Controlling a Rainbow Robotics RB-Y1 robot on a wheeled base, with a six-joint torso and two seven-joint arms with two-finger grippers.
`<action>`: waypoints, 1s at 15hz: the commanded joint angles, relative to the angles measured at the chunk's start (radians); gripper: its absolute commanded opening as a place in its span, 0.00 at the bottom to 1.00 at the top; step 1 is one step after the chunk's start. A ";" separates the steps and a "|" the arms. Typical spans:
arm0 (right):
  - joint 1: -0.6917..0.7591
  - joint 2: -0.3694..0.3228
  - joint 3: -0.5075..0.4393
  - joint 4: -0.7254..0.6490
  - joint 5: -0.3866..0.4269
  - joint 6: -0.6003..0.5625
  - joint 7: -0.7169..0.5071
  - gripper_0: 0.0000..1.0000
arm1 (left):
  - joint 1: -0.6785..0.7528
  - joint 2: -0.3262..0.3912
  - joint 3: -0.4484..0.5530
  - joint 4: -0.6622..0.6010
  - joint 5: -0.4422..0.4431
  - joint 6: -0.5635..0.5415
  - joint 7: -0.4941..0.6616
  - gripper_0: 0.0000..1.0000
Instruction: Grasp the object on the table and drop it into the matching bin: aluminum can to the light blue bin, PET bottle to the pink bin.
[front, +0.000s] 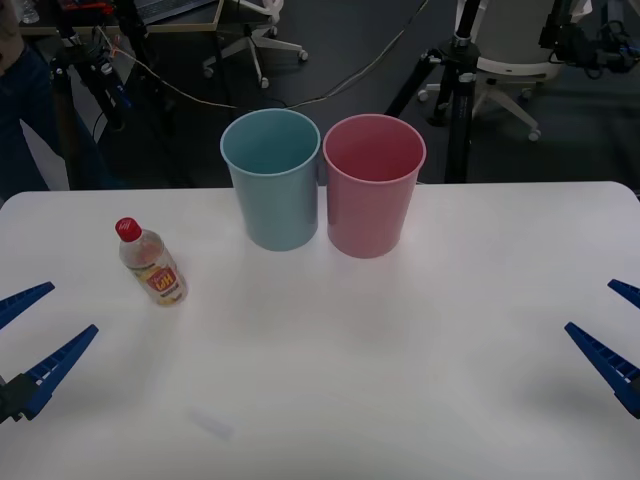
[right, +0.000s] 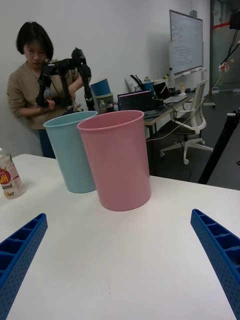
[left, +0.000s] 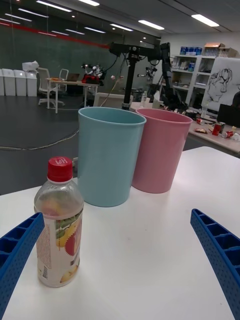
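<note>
White, smooth tabletop (front: 420, 350) with rounded corners, carrying three items. PET bottle (front: 151, 262): small, clear plastic, red screw cap, seemingly empty, red-and-yellow label; it stands upright toward the robot's left, well apart from the bins, with bare surface all round it. Light blue bin (front: 272, 180) and pink bin (front: 373, 186): plain tapered round plastic buckets, wider at the rim, side by side at the far middle, their rims touching or nearly so; which, cannot be told. Left tool (front: 30, 330): blue ribbed fingers spread wide, holding nothing, low at the near left, cut off by the frame edge. Right tool (front: 612, 325): likewise spread and empty at the near right, partly cut off.
</note>
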 joint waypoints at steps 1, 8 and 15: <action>0.000 0.000 0.000 0.000 0.000 0.000 0.000 1.00 | -0.019 -0.007 -0.005 -0.002 -0.005 0.010 0.000 1.00; 0.000 0.000 0.000 0.000 0.000 0.000 0.000 1.00 | 0.007 -0.004 -0.004 -0.008 0.000 0.024 -0.005 1.00; 0.000 0.000 0.000 0.000 0.000 0.000 0.000 1.00 | -0.022 -0.003 -0.022 0.150 -0.026 0.037 -0.192 1.00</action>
